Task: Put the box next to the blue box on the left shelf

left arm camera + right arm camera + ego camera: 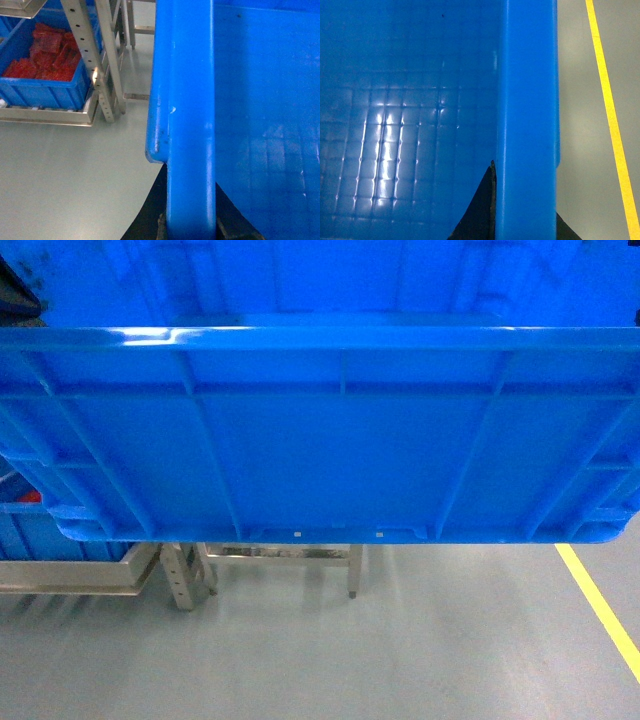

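The large bright-blue rectangular plastic crate (pixel 330 440) fills the upper two thirds of the head view, its ribbed outer wall facing the camera, its thick rolled rim running straight across near the top and two small notches showing along its bottom edge; it hangs clear of the smooth grey floor (pixel 400 650), which takes up the lower part of the frame. In the left wrist view the crate's rim runs up the middle of the frame, and the left gripper (pixel 190 227) at the bottom edge has a dark finger on either side of that rim, clamped on it. In the right wrist view the rim stands right of centre, the gridded inside floor of the crate to its left, and the right gripper (pixel 520 220) likewise straddles and clamps the rim at the bottom. A steel-framed shelving unit with perforated legs (pixel 92 65) stands in the upper left of the left wrist view, holding a smaller blue bin of red items (pixel 42 65) low down. A yellow floor line (pixel 610 120) slants along the right.
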Available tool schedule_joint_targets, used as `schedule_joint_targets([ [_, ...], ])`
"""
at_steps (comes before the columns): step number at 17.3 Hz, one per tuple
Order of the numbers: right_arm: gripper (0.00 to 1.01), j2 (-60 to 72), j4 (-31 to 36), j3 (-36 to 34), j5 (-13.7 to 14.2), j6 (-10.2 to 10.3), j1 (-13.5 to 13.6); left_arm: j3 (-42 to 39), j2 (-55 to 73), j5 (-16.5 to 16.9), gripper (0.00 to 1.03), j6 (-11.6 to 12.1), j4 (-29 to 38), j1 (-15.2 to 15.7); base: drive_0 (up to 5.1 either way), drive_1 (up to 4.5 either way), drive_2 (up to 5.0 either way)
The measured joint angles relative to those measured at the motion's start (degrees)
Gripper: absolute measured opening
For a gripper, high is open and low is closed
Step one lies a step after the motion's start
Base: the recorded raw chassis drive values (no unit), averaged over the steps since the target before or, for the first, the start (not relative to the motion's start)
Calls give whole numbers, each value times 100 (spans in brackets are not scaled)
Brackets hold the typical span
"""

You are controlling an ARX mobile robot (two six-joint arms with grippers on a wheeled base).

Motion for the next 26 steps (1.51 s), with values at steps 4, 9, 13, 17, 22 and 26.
schedule_joint_targets([
  [4,7,9,11,0,4,0,0,0,-2,-4,7,0,9,0,-10,420,-440],
  [9,7,13,57,0,4,-2,0,0,2,2,7,2,46,0,0,239,-239],
  [13,7,9,9,0,-15,0,-37,0,7,2,7,2,35,-22,-355,105,269],
  [17,7,2,7,0,-11,-9,-33,0,7,4,7,-9,20,-20,-443,88,411],
  [22,7,2,0,0,-15,-9,-31,0,7,2,7,-7,4,-20,-461,59,395],
  [26,7,0,17,0,-13,-9,-31,0,4,2,7,-7,22,-20,-485,76,363],
])
